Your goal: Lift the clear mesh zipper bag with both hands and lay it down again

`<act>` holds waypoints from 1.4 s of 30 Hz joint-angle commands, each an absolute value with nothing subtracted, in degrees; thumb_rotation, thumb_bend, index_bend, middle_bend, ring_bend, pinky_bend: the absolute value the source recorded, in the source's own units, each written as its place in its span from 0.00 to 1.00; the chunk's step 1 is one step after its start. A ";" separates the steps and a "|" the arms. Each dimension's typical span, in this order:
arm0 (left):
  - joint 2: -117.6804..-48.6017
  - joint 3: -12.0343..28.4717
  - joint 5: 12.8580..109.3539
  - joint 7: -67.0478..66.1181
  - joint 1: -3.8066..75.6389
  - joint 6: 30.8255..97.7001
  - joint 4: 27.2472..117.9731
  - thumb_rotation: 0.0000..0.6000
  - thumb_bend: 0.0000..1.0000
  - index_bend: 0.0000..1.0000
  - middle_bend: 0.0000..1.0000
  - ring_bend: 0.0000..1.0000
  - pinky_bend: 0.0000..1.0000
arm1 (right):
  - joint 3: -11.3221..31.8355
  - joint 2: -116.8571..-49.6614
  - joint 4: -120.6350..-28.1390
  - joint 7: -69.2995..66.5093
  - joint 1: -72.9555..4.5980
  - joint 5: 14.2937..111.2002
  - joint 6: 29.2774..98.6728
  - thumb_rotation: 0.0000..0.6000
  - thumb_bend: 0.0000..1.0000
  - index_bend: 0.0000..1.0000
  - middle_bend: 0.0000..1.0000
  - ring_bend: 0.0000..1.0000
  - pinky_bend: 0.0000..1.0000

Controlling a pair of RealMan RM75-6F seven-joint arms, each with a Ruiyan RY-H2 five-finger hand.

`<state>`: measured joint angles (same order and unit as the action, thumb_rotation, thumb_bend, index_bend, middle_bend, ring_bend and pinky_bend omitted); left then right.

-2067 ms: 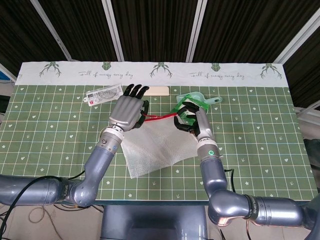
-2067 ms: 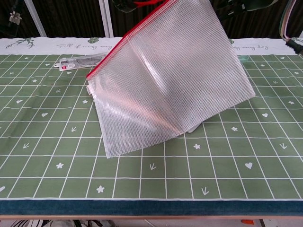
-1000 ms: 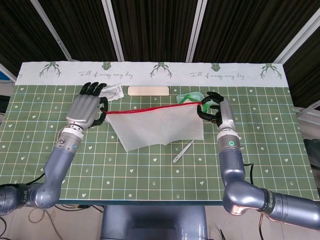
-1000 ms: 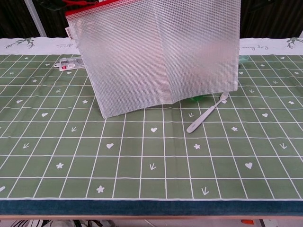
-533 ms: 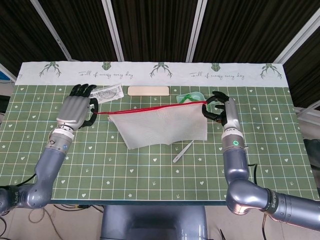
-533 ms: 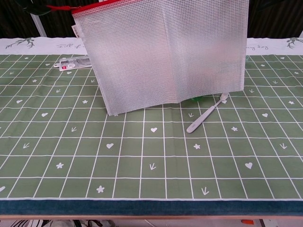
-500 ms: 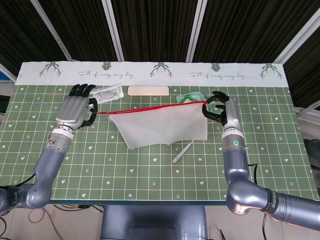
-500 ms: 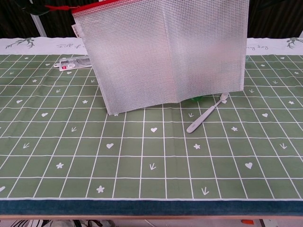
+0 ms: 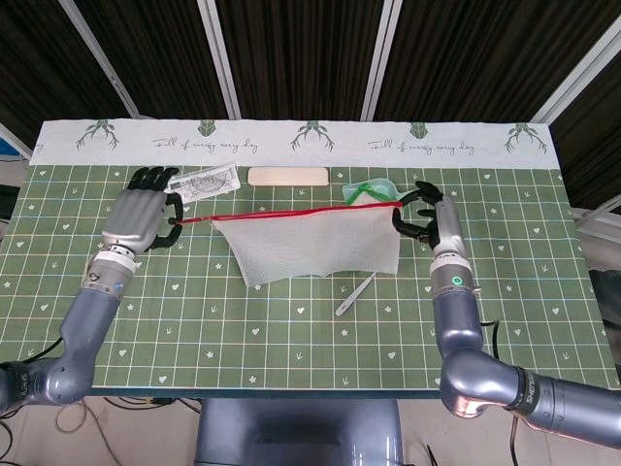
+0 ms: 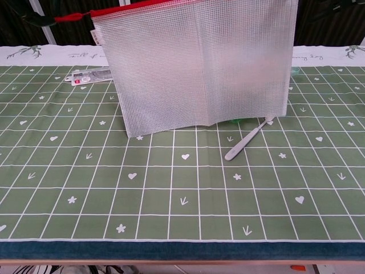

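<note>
Head view, bag: clear mesh zipper bag hangs off the table between the two hands, its red zipper edge uppermost and stretched almost level.
Left hand: left hand is grasping the red pull tab at the bag's left end, fingers curled, knuckles up.
Right hand: right hand is pinching the bag's upper right corner, hand mostly open.
Chest view, bag: the mesh panel hangs upright and fills the upper middle, a soft vertical fold near its centre; whether its lower edge touches the table cannot be told.
Below right hand: white toothbrush lies slanted on the green grid cloth, near the bag's lower right corner.
Beyond right hand: green object, partly hidden behind the bag.
Beyond left hand: packaged ruler; just right of it, a beige flat block.
</note>
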<state>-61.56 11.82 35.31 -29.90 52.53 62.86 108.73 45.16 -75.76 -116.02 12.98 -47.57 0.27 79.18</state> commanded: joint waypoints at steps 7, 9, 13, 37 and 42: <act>-61.93 12.65 35.75 -28.30 52.01 62.89 108.99 1.00 0.09 0.15 0.00 0.00 0.00 | 41.75 -74.09 -115.66 14.72 -47.10 4.12 75.32 1.00 0.17 0.00 0.00 0.00 0.21; -61.75 12.66 36.13 -27.91 51.59 63.16 109.40 1.00 0.09 0.15 0.00 0.00 0.00 | 40.96 -73.61 -115.87 15.01 -46.91 5.03 75.25 1.00 0.17 0.00 0.00 0.00 0.21; -61.25 12.41 36.97 -27.08 50.55 63.70 110.75 1.00 0.09 0.15 0.00 0.00 0.00 | 39.22 -72.26 -117.08 15.55 -45.82 6.52 74.95 1.00 0.17 0.00 0.00 0.00 0.21; -61.06 -10.15 77.74 -8.72 20.56 85.55 104.95 1.00 0.09 0.00 0.00 0.00 0.00 | -1.92 -55.49 -106.94 4.52 -11.99 76.61 85.43 1.00 0.12 0.00 0.00 0.00 0.21; -63.73 -12.10 85.14 -5.68 15.15 91.37 96.50 1.00 0.09 0.00 0.00 0.00 0.00 | -4.72 -56.18 -98.14 0.29 -7.19 84.06 90.87 1.00 0.12 0.00 0.00 0.00 0.20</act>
<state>-62.05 -10.90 82.24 -7.66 17.35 88.40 100.23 -1.68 -56.61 -103.65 3.18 -11.31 79.22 86.66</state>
